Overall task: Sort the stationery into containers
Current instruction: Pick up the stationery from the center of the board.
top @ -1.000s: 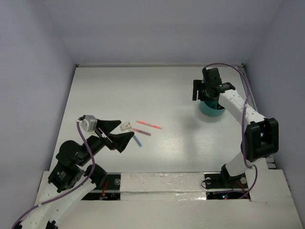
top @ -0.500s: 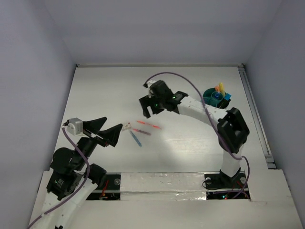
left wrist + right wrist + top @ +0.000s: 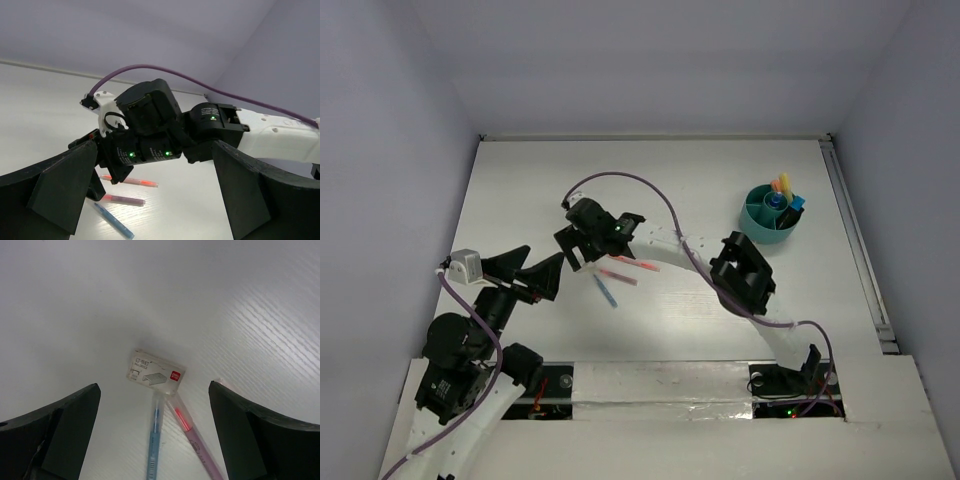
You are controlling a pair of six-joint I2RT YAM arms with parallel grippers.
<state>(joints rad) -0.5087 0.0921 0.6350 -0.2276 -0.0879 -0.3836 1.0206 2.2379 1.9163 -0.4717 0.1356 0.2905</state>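
Observation:
Three pens lie at the table's middle left: an orange one (image 3: 635,263), a purple one (image 3: 618,276) and a blue one (image 3: 607,292). My right gripper (image 3: 582,248) hovers open and empty just left of them, above a small white staples box (image 3: 156,373). In the right wrist view the blue pen (image 3: 155,440) and the purple pen (image 3: 192,437) touch the box between the open fingers of that gripper (image 3: 154,387). My left gripper (image 3: 545,256) is open and empty, close beside the right one. The teal cup (image 3: 752,222) at the right holds several pens.
The left wrist view shows the right gripper's black body (image 3: 145,135) filling the space between my left fingers, with the orange pen (image 3: 131,181), the purple pen (image 3: 122,200) and the blue pen (image 3: 112,221) under it. The right arm stretches across the table's middle.
The right arm swung from above the cup leftward across the table to the staples box and pens. The cup with its pens came into view. The left gripper drew back a little to the left.

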